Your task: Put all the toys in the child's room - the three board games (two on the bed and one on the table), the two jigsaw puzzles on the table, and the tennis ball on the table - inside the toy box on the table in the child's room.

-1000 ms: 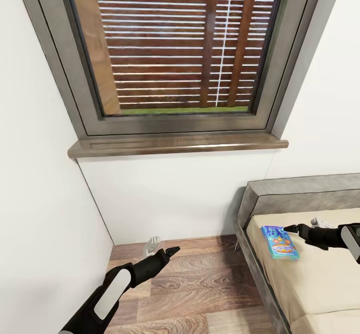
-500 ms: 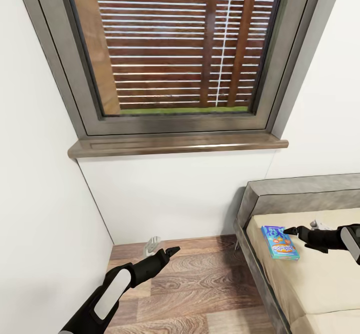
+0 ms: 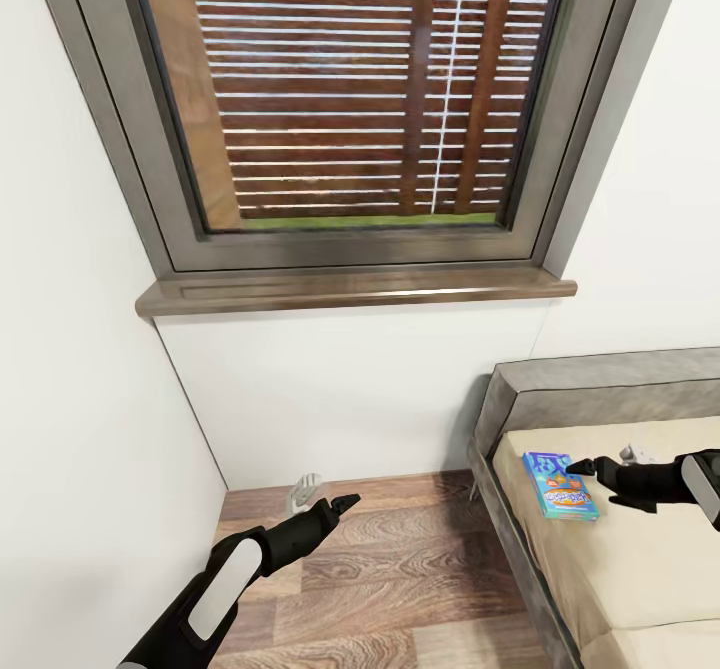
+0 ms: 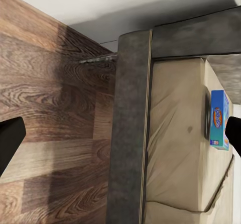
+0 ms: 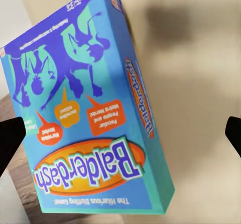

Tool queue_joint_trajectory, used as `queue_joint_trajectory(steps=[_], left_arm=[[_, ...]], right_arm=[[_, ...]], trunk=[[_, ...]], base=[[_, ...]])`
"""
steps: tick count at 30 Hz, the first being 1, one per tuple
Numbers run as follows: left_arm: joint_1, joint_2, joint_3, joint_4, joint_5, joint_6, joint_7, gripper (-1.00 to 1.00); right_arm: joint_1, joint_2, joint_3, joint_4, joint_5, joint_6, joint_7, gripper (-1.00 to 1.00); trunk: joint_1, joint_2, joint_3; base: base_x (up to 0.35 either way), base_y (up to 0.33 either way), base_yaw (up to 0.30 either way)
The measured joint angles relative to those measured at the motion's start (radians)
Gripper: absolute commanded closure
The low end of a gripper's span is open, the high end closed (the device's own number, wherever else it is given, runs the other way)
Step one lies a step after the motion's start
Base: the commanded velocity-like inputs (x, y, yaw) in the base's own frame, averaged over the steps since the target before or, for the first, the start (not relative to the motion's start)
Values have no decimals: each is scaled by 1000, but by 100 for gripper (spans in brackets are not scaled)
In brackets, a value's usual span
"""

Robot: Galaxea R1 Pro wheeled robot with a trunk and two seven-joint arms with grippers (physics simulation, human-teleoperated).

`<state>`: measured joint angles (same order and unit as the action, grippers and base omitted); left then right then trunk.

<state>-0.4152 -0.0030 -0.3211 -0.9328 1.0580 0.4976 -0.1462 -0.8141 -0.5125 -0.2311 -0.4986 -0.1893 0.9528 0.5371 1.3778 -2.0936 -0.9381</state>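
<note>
We are reaching with our right gripper toward the blue game box, which is lying flat on the beige mattress of the bed, close to the headboard and to the edge that faces the floor. In the right wrist view the box is sitting between the two dark fingertips, which are spread wide and holding nothing. In the head view the tip is hovering just beside the box's far edge; we cannot tell whether it is touching.

Our left gripper is hanging over the wood floor near the wall corner, well apart from the bed. It looks empty, and its fingers are spread wide.

Risks, in our judgement: the box is thin and flat on a soft surface, so the fingers may be struggling to get under an edge. A push from the side could be sliding it off the mattress onto the floor. A shallow pinch at one corner may be letting it swing or slip during the lift.
</note>
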Motion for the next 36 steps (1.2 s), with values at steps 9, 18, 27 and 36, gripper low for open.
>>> queue_joint_trajectory(steps=[9,18,27,36], left_arm=[[0,0,0,0,0,0,0,-100],[0,0,1,0,1,0,0,-100],[0,0,0,0,0,0,0,-100],[0,0,0,0,0,0,0,-100]], right_arm=[[0,-2,0,0,0,13,0,-100],[0,-3,0,0,-1,44,0,-100],[0,-3,0,0,-1,58,0,-100],[0,-3,2,-1,-1,62,0,-100]], trunk=[[0,0,0],[0,0,0],[0,0,0],[0,0,0]], base=[[0,0,0],[0,0,0],[0,0,0],[0,0,0]])
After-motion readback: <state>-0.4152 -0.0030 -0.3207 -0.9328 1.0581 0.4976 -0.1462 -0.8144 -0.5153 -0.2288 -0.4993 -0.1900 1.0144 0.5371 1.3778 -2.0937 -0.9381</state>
